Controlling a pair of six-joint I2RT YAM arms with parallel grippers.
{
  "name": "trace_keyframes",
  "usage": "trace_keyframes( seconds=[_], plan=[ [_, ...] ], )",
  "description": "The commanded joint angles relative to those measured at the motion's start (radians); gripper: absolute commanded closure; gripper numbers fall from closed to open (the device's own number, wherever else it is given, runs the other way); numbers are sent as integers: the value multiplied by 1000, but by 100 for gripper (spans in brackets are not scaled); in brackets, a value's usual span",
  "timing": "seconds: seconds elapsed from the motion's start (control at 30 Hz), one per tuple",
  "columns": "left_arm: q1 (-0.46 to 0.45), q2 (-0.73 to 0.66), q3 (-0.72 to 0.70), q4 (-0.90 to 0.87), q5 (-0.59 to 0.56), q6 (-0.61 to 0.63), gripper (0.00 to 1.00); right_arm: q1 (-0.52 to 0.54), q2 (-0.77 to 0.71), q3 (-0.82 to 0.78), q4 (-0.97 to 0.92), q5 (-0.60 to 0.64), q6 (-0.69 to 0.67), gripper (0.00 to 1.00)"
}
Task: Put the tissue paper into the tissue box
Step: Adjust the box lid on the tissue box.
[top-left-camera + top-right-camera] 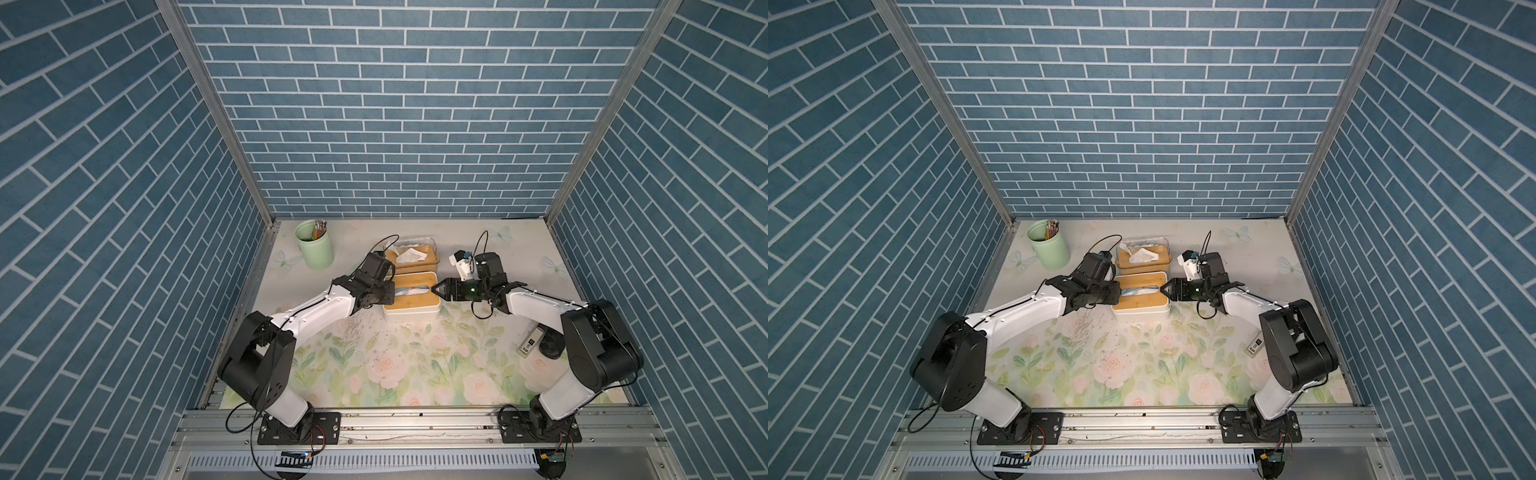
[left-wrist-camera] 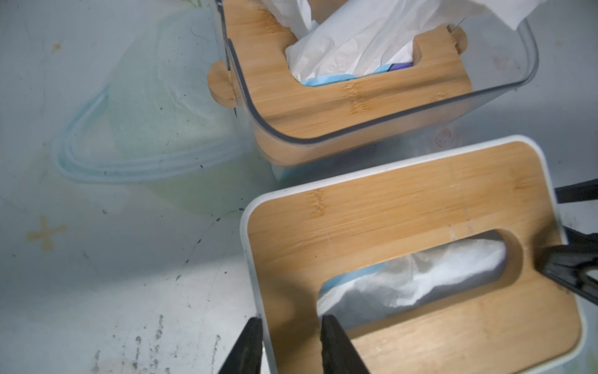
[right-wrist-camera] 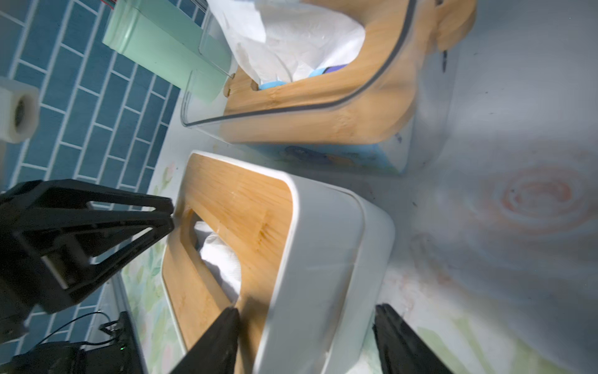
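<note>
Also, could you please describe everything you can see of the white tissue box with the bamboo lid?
The white tissue box is a rounded rectangle, plastic-looking, standing upright on the floral table, in front of the clear tissue box, with a gap between. Its bamboo lid sits flush inside the rim; white tissue paper and a blue edge show through the oval slot. The left end effector straddles one short end; the right end effector, open, is at the opposite end.

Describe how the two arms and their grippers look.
The left arm and right arm have white links between black joints, on black base plates. Thin black cables loop along them. The left gripper and right gripper are black, with tapering, triangular fingers. A green light glows near the right wrist.
</note>
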Motion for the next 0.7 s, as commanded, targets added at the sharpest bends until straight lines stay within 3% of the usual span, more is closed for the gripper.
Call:
trace_keyframes(
  seconds=[0.0,0.33,0.67],
  plan=[
    [0,-30,-13,-6,-11,5,54,21,-2,35,-212,164,-87,26],
    [3,-62,-34,20,-37,5,37,140,80,194,-357,368,-114,23],
    [3,-58,-57,36,-116,14,34,256,219,399,-604,720,-126,38]
  ],
)
